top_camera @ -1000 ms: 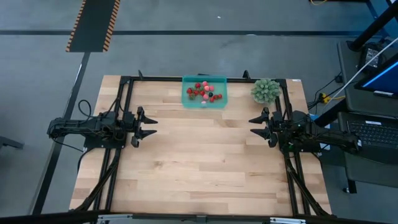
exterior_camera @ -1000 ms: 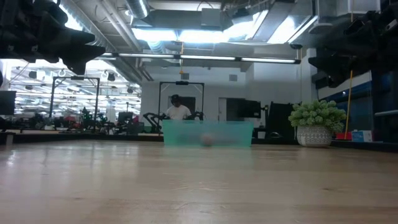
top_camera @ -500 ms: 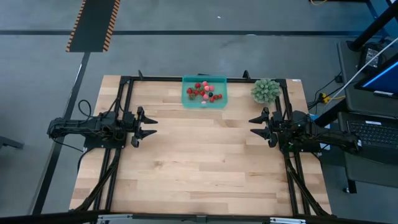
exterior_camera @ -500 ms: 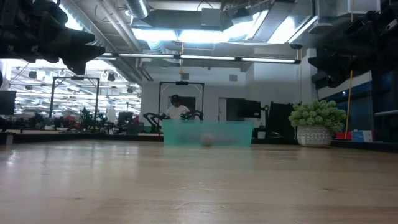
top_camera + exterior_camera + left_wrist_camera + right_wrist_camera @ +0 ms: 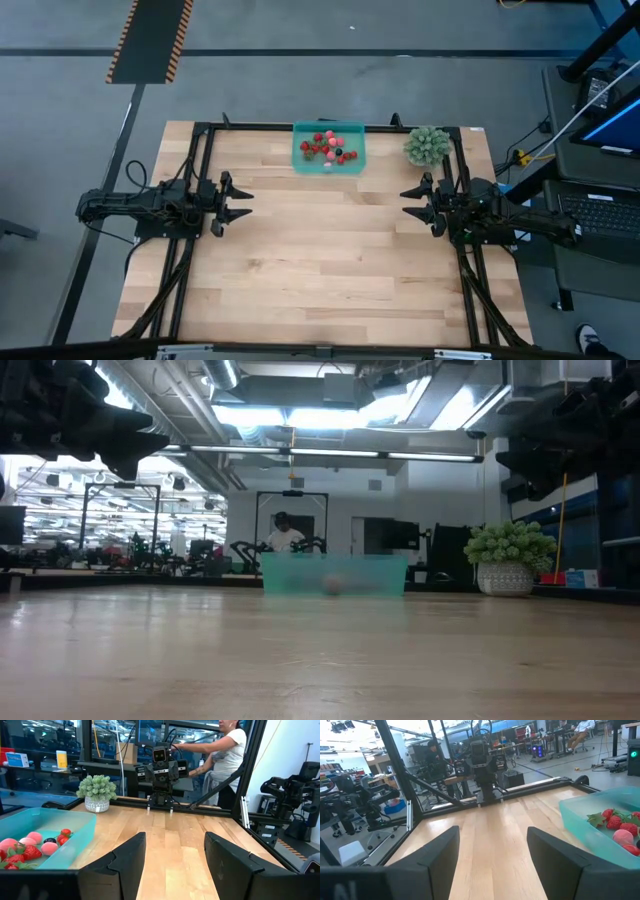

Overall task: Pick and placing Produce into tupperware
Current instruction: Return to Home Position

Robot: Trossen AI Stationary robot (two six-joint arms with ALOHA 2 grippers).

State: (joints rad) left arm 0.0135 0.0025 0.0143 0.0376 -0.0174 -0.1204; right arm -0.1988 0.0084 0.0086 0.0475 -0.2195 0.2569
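The tupperware (image 5: 297, 160), a shallow translucent teal rectangular container, is sitting flat and open-topped, off to one side of the line between the left gripper (image 5: 245, 203) and the right gripper (image 5: 405, 202), roughly midway and well apart from both. The produce (image 5: 328, 146), small red and pink strawberry-like pieces plus one dark berry, is lying loose inside it.

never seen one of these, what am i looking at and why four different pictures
It is a robot with two dark arms at a wooden table. One picture looks straight down, one sits at table height, and two come from cameras on the arms' wrists, looking past their own fingers. The left gripper and right gripper wait at opposite sides, both open, holding nothing. At the far edge stands a teal tupperware with the small red and pink produce inside it. Beside it sits a spiky green plant ball.
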